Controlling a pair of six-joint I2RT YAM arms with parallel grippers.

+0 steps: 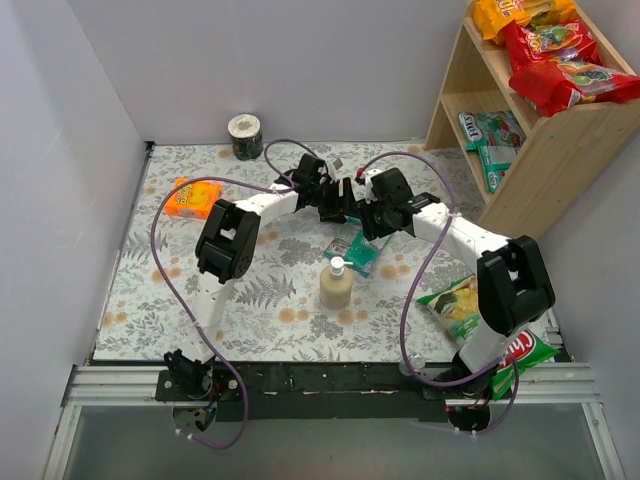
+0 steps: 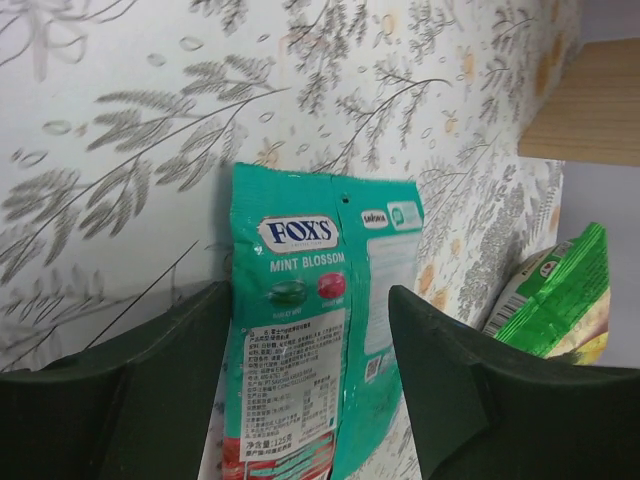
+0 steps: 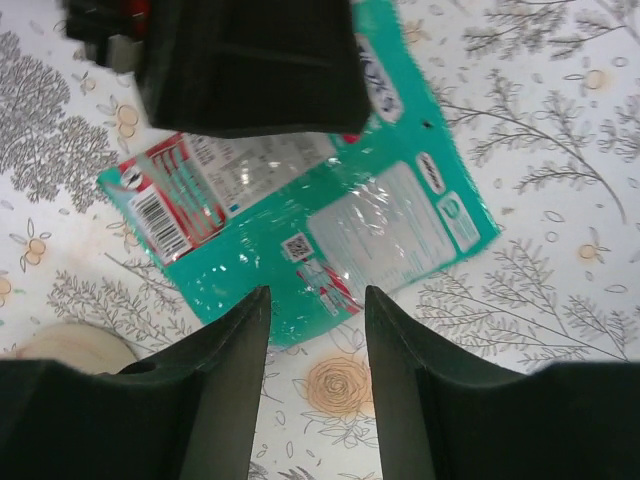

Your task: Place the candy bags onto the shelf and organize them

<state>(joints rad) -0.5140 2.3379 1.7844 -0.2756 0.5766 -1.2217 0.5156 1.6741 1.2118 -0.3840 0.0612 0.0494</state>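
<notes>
1. Left fingers (image 2: 205, 330): set wide apart, gripping nothing. Between them a teal-and-white glossy plastic candy bag (image 2: 320, 330), printed "FOX'S MINT BLOSSOM", lies flat on the floral-patterned desk (image 2: 120, 150). One long edge of the bag runs close along one finger. A strip of desk shows between its other edge and the other finger.
2. Right fingers (image 3: 245, 340): parted, holding nothing. The same bag lies just past the tips with its nearest edge showing in the gap between them. Whether it touches them cannot be told.
3. In the right wrist view the dark bulk of the left fingers covers the bag's far end. In the top view the two sets of fingers face each other over the bag, close together.
4. Cream pump bottle (image 1: 337, 285): stands on the desk just beside the bag, on the near side of the right fingers.
5. Light natural-wood shelf (image 1: 540, 170): well apart from both sets of fingers, off beyond the right ones.
   - Top board: an orange-yellow glossy bag (image 1: 510, 15) and two red fruit-candy bags (image 1: 565, 80).
   - Lower board: teal-and-white bags (image 1: 495, 135).
6. Green chip bags (image 1: 455, 305): on the desk near the right arm's elbow, away from its fingers.
7. Small flat orange packet (image 1: 195, 197): well apart from the left fingers, on their outer side.
</notes>
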